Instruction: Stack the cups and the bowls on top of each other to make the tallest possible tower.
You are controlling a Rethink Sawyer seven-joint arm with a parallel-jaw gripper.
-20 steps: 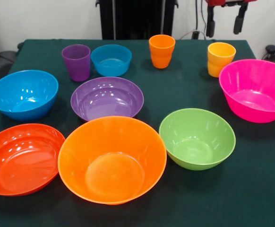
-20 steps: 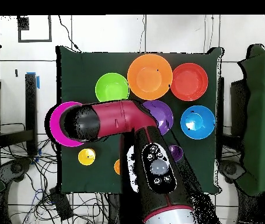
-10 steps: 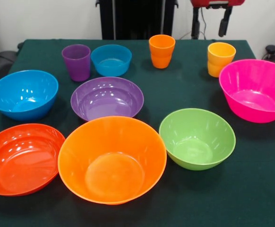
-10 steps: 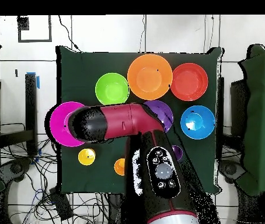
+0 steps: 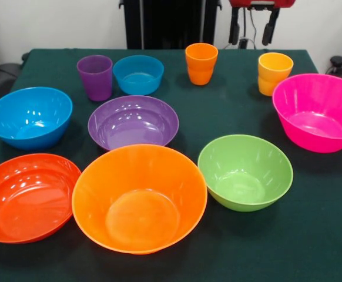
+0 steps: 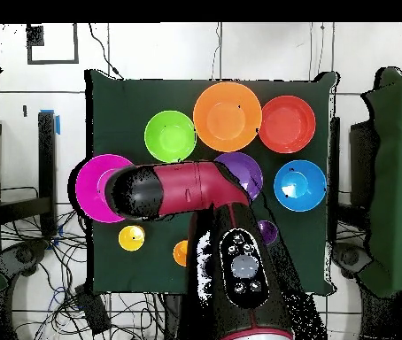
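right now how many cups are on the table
3, all in the far row of the front view: the purple cup beside the small blue bowl, the orange cup mid-row, and the yellow cup by the pink bowl. None appears hidden.

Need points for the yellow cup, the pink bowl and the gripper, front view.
yellow cup point(image 5: 273, 73), front view, on its outer wall.
pink bowl point(image 5: 315, 125), front view, on its inner floor.
gripper point(image 5: 252, 32), front view, midway between the two dark fingertips, which hang apart at the top edge.
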